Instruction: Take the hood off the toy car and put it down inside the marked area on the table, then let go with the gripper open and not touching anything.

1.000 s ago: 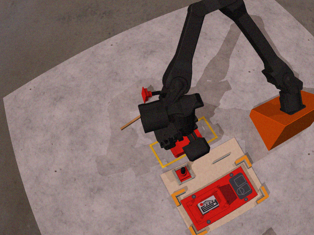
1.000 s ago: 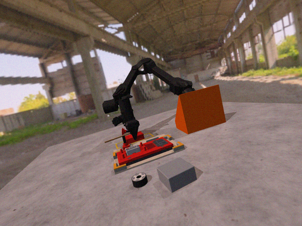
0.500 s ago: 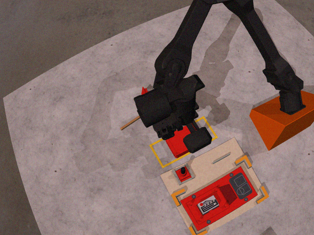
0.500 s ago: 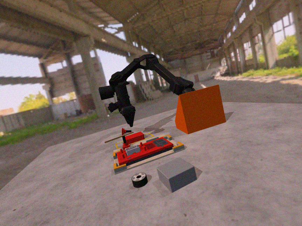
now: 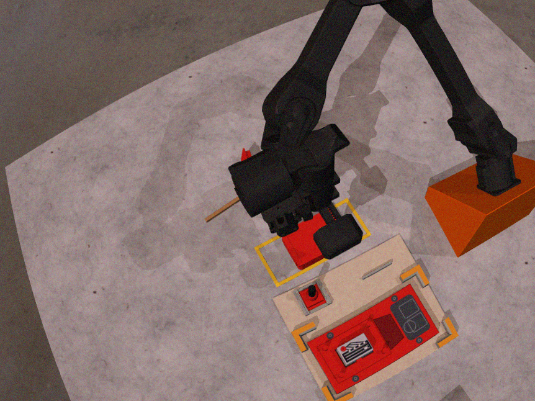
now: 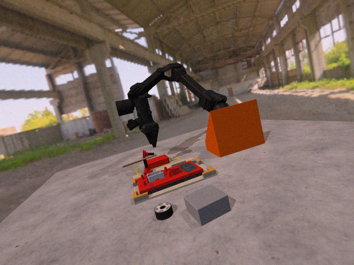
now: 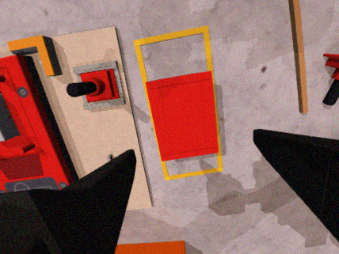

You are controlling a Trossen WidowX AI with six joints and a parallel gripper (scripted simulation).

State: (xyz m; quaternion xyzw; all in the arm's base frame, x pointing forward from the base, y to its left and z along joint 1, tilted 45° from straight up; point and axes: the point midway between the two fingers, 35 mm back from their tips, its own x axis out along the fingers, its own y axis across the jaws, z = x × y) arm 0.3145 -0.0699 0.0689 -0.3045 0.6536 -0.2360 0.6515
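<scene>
Red hood [image 7: 182, 116]; yellow outline [image 7: 173, 37]; black fingers; orange block [image 6: 234, 126]; tan board [image 7: 100, 124].

Derelict industrial hall, concrete columns [image 6: 102, 79] and roof beams [image 6: 73, 26] behind the gripper [image 6: 153, 139], tall broken windows [image 6: 333, 32], overgrown greenery outside

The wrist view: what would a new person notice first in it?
The red hood lies flat on the table inside the yellow marked area, in the middle of the view. The open gripper hangs above it, one black finger on each side, touching nothing.
</scene>
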